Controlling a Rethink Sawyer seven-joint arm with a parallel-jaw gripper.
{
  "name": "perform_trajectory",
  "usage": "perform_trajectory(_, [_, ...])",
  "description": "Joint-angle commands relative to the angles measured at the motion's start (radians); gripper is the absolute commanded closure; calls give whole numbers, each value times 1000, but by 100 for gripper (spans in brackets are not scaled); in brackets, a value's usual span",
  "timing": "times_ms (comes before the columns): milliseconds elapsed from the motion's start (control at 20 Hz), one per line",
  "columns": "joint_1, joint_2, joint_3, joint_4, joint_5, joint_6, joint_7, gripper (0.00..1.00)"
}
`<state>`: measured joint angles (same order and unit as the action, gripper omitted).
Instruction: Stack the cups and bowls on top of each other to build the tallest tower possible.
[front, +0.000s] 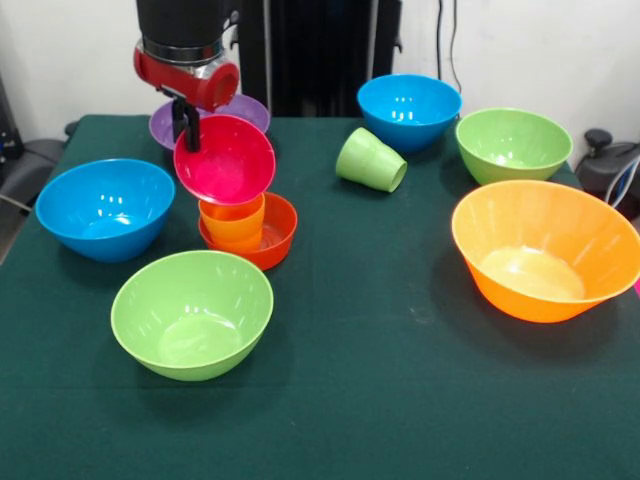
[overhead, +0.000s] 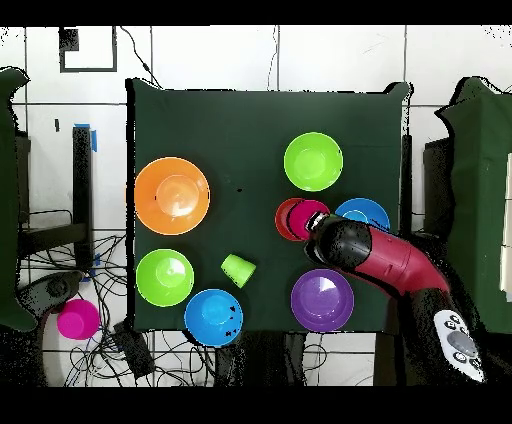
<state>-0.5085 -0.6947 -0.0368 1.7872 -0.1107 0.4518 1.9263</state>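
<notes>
I had the tool clamped on the far left rim of the magenta bowl, its dark fingers pinching the edge. The bowl hung tilted steeply, its open face turned toward the near side and a little to the right, with its lower edge at or just over the mouth of the orange cup; I could not tell whether they touched. The cup stood upright inside the small red-orange bowl, which sat on the table, so the tower was two pieces high with the third not yet seated.

What the coming move turned on, as I judged it, was that tilt: the magenta bowl's axis leaned partway over while the cup's axis ran straight up. The cup mouth sat just below and slightly right of the tool, so the bowl needed levelling and centring over it before release, or it would likely slide off.

From overhead the magenta bowl covered most of the stack, and only a slice of red showed beside it.

The remaining pieces were spread around: a blue bowl to the left, a green bowl nearer, the purple bowl behind the tool, the green cup lying on its side toward the far middle, another blue bowl and green bowl at the far right, and the large orange bowl on the right.
</notes>
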Motion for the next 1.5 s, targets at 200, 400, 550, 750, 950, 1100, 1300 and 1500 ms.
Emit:
perform_trajectory(200, [-19, 53, 114, 10, -50, -43, -7, 100])
perform_trajectory(400, [-24, 58, 120, 3, -50, -46, -9, 100])
perform_trajectory(550, [-26, 57, 124, 8, -49, -51, -6, 100])
perform_trajectory(750, [-25, 55, 126, 17, -48, -61, 1, 100])
perform_trajectory(950, [-17, 50, 124, 19, -42, -56, 11, 100])
perform_trajectory(1100, [-17, 49, 123, 21, -40, -58, 16, 100])
perform_trajectory(1300, [-19, 51, 122, 22, -42, -60, 15, 100])
perform_trajectory(1500, [-23, 53, 127, 23, -43, -62, 10, 100])
